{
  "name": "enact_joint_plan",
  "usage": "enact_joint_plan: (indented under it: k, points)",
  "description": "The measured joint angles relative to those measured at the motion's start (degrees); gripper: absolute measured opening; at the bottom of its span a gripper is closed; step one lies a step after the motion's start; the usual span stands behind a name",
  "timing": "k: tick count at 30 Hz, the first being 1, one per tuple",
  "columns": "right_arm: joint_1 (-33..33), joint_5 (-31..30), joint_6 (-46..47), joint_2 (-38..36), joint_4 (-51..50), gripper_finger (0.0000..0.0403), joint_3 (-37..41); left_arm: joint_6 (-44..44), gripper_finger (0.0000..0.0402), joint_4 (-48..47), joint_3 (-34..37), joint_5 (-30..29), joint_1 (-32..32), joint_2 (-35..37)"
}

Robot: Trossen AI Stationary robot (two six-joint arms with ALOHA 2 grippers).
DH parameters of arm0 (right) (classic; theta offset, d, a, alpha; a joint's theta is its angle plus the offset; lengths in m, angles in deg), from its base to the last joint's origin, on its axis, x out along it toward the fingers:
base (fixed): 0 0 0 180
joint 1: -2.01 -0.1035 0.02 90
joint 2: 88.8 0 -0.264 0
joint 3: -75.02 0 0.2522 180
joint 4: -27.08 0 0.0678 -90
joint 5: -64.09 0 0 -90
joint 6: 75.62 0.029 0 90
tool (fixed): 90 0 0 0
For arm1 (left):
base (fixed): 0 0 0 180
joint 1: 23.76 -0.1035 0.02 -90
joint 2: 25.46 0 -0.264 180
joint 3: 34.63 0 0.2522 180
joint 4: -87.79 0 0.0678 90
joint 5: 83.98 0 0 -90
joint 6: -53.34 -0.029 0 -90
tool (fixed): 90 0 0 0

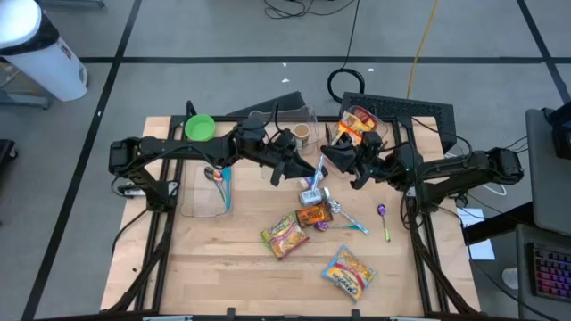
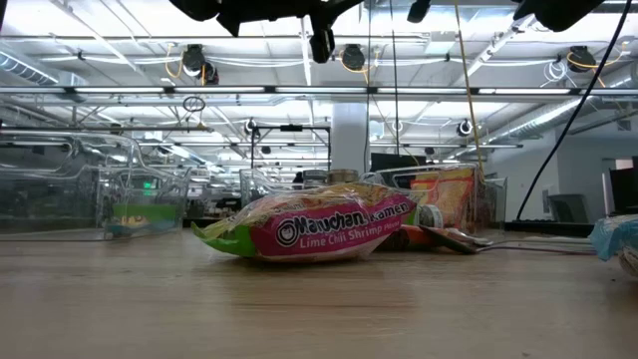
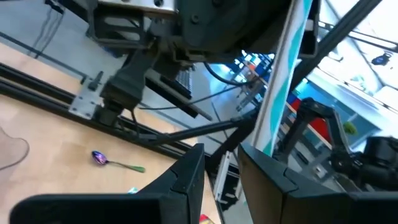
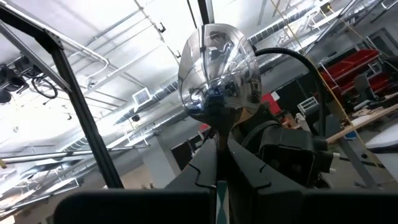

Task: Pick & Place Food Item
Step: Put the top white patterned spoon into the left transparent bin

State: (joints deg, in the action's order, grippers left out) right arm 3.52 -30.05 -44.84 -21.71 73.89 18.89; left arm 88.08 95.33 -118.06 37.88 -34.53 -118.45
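- the right gripper [image 4: 219, 163] is closed tight on the handle of a metal spoon [image 4: 216, 68], whose bowl stands clear beyond the fingertips; in the overhead view this gripper [image 1: 343, 160] hangs above the back of the table, just in front of a clear bin [image 1: 368, 125] with packets in it.
- the left gripper [image 3: 219, 180] is empty, its fingers apart beside the spoon's white and teal strip-like handle [image 3: 281, 81] that runs up past its fingers; from above it [image 1: 287, 167] sits near the table's middle back, and the utensil [image 1: 318, 169] points toward the right arm.
- the two grippers face each other with a small gap between them, both raised off the wood.
- the food items lie toward the front edge from both tools: a ramen packet [image 1: 284, 235], an orange-brown packet [image 1: 314, 215] just behind it, and another noodle packet [image 1: 348, 271] nearest the front.
- the ramen packet's long axis runs roughly diagonal; i judge the left arm slightly nearer it, and only the right tool is occupied.
- the low view shows that ramen packet [image 2: 319, 232] lying flat on the wooden table [image 2: 299, 309].
- a purple spoon [image 1: 383, 217] rests well to the right; a green bowl [image 1: 200, 127] and a clear tray [image 1: 203, 187] with utensils in it sit on the left.
- beyond the table is grey floor with cables and an open lab.
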Motion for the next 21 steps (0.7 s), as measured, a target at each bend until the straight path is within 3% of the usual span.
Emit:
enact_joint_plan:
  k: [4,11,21]
  points:
    - [0.01,-0.02,-0.09,0.00,-0.11,0.0003,0.00,0.40,0.0102,0.62,0.00,-0.30,-0.23,0.00]
    - [0.69,0.00,-0.74,-0.02,-0.83,0.0003,0.00,2.41,0.0102,6.90,0.00,5.46,0.37,0.02]
    - [1.91,-0.20,-0.22,0.01,-0.83,0.0004,0.00,2.93,0.0102,6.82,0.00,5.09,1.58,0.02]
